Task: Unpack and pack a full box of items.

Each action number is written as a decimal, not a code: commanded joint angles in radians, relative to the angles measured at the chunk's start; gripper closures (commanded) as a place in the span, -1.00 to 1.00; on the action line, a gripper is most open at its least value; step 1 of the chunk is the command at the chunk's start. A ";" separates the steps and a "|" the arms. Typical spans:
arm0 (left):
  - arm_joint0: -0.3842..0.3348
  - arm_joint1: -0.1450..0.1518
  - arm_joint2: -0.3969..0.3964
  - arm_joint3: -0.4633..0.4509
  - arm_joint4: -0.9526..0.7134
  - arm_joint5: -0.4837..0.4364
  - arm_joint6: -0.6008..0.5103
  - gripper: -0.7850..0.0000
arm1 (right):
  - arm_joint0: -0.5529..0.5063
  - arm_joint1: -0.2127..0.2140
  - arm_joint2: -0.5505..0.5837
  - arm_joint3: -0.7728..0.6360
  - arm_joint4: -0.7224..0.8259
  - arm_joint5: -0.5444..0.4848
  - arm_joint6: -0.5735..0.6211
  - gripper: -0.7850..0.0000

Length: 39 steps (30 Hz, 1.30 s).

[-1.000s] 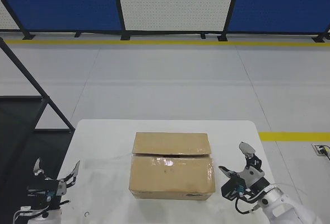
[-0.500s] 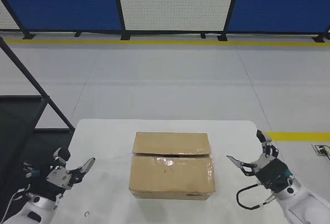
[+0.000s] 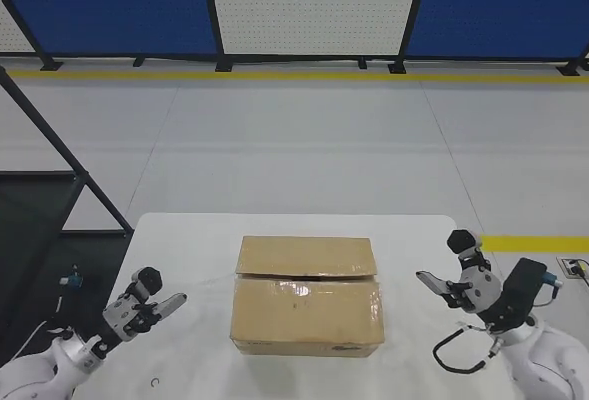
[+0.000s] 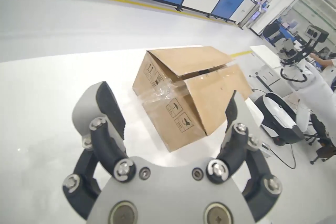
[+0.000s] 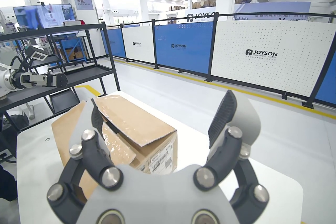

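Left gripper (image 3: 163, 291) now closer to taped brown cardboard box (image 3: 307, 300) on white desk (image 3: 189, 245), fingers apart.

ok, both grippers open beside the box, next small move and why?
Probably bring the right gripper in to the raised edge of the far flap. The box is closed, but that flap stands slightly lifted at the seam; the left gripper is open too, touching nothing.

White arms (image 3: 554, 365), silver screws (image 4: 125, 170), black ribbed fingers (image 4: 110, 109)
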<state>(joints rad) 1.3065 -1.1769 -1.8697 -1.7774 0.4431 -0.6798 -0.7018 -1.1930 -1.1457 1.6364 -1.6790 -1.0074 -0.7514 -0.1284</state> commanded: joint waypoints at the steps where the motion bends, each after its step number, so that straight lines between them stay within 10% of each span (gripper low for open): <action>1: 0.000 0.000 0.000 0.000 -0.003 0.000 -0.003 -1.00 | 0.000 0.000 0.000 0.000 0.002 0.000 0.000 -1.00; 8: -0.037 0.003 0.080 0.035 -0.221 0.147 -0.113 -1.00 | 0.036 -0.005 -0.057 0.058 0.168 0.030 0.128 -1.00; 13: -0.121 0.021 0.082 0.092 -0.477 0.267 -0.316 -1.00 | 0.108 0.013 -0.080 0.134 0.592 -0.023 0.505 -1.00; 21: -0.245 0.051 0.114 0.216 -0.688 0.446 -0.640 -1.00 | 0.189 0.067 -0.059 0.173 1.106 0.189 1.219 -1.00; 39: -0.262 0.059 0.153 0.219 -0.706 0.504 -0.550 -1.00 | 0.217 0.065 -0.164 0.217 1.086 0.281 1.241 -1.00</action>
<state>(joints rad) 1.0491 -1.1192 -1.7203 -1.5634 -0.2608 -0.1797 -1.2593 -0.9850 -1.0798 1.4863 -1.4748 0.0744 -0.4763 1.1059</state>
